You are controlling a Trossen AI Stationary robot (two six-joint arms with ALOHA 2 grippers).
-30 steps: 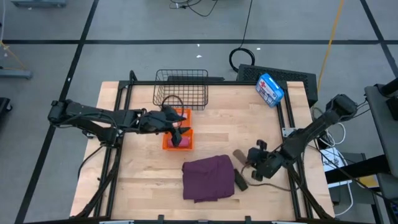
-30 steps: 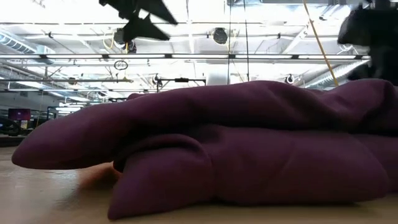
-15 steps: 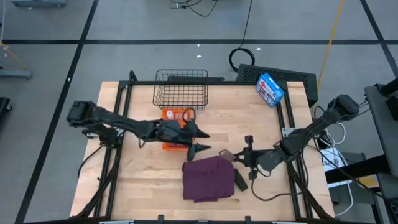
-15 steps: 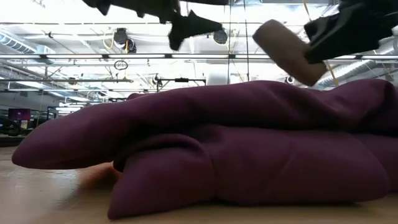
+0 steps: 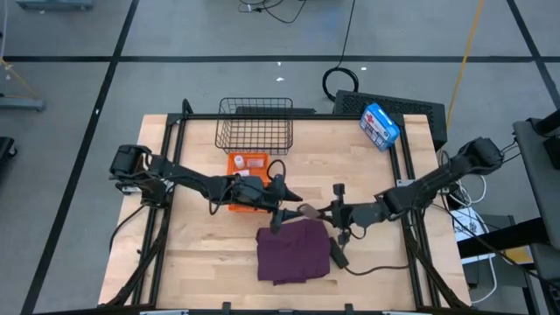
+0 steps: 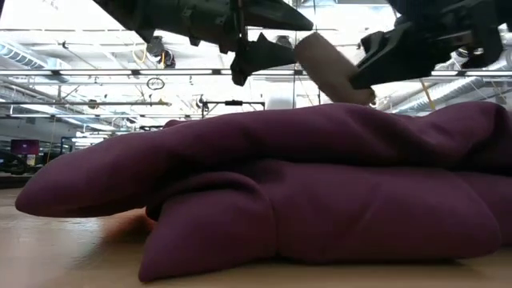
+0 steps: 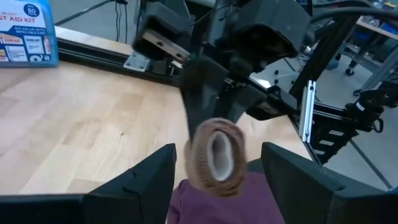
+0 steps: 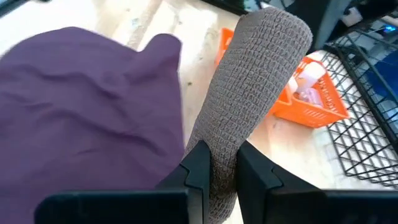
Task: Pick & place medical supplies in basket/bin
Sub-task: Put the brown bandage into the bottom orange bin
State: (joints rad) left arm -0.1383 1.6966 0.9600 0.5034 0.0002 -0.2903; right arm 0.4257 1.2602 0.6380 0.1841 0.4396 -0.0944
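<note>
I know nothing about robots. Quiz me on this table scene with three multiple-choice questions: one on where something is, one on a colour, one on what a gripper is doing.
1. Where is the brown roll?
A. In the wire basket
B. In the air above the purple cloth's edge
C. Beside the first aid kit

2. What colour is the bin next to the wire basket?
A. Orange
B. Green
C. White

3. What is the right gripper doing?
A. Hanging open, holding nothing
B. Pressing the purple cloth flat
C. Clamped shut on the brown roll

Answers:
1 B: the low view shows the roll held above the purple cloth.
2 A: the high view shows it bright orange.
3 C: the right wrist view shows both fingers pinching the roll's end, while the left gripper is open facing it.
</note>
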